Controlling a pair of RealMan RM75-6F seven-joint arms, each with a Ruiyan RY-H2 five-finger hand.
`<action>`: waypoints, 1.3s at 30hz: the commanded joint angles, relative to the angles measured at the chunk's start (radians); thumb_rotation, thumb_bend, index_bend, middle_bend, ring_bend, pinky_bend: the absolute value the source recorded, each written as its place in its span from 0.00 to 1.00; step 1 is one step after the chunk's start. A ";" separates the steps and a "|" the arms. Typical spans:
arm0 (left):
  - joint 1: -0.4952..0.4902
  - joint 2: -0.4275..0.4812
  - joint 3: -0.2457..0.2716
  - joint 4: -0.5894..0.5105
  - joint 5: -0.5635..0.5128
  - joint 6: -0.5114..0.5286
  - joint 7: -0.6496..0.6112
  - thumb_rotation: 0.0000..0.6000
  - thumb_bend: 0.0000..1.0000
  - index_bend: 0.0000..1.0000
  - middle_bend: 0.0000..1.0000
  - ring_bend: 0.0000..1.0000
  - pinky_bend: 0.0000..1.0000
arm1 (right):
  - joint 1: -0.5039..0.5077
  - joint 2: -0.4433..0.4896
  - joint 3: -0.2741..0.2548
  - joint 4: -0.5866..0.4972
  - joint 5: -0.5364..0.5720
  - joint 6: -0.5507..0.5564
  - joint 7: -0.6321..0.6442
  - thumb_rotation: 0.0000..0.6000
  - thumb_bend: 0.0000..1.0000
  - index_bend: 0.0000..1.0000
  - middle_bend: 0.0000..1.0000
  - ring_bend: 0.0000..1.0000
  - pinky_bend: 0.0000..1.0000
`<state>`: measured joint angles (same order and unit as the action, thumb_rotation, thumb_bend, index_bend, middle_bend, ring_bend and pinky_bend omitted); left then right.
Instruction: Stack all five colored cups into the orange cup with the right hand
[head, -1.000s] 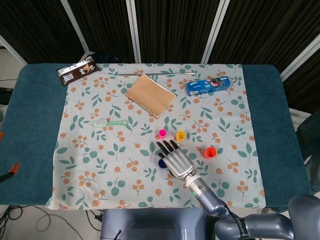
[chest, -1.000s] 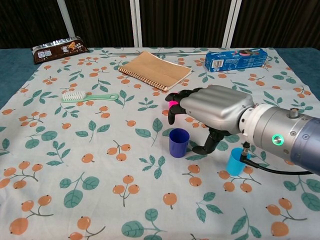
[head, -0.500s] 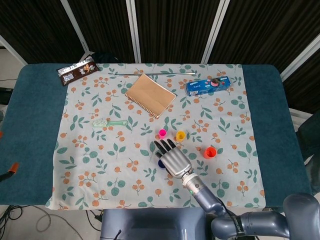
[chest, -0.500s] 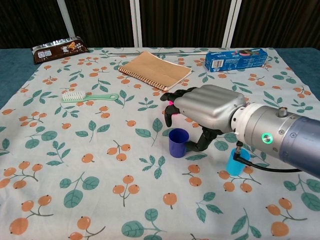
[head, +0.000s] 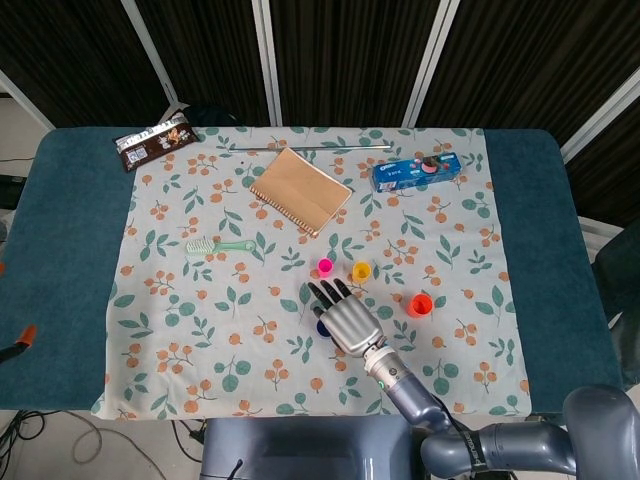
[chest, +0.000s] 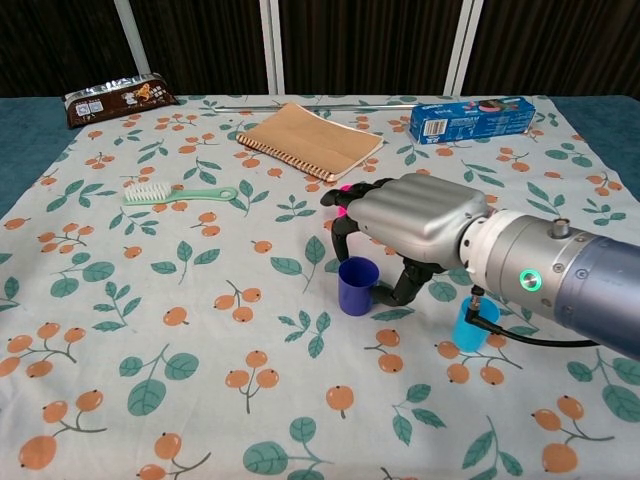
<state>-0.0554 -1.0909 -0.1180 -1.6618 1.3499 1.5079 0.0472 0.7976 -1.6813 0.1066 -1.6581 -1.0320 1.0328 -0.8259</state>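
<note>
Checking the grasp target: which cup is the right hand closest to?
The dark blue cup, right under the right hand, fingers curved around it. The pink, yellow, orange and light blue cups stand farther off.

The right hand (chest: 400, 225) hovers over the dark blue cup (chest: 357, 286), thumb close to its right rim, fingers spread. A light blue cup (chest: 467, 327) stands near right. The notebook (chest: 309, 141) lies far behind.

I'm seeing even, bright overhead light, soft shadows, both views staying sharp; the far curtains (head: 350, 60) are reading nearly black.
</note>
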 joint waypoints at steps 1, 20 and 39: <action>0.000 0.000 0.000 0.000 -0.001 0.000 0.000 1.00 0.23 0.08 0.00 0.00 0.00 | 0.001 0.000 -0.001 0.001 0.001 0.000 0.002 1.00 0.43 0.41 0.00 0.07 0.12; 0.000 0.002 -0.004 -0.003 -0.009 -0.003 -0.004 1.00 0.23 0.08 0.00 0.00 0.01 | 0.005 0.102 0.025 -0.096 0.003 0.025 0.002 1.00 0.44 0.47 0.00 0.08 0.13; 0.001 -0.001 -0.005 -0.010 -0.008 0.004 0.002 1.00 0.23 0.08 0.00 0.00 0.01 | -0.049 0.557 0.021 -0.337 0.083 0.022 -0.005 1.00 0.44 0.47 0.00 0.08 0.13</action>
<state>-0.0544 -1.0921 -0.1229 -1.6721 1.3415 1.5120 0.0491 0.7583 -1.1463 0.1387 -1.9788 -0.9562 1.0706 -0.8497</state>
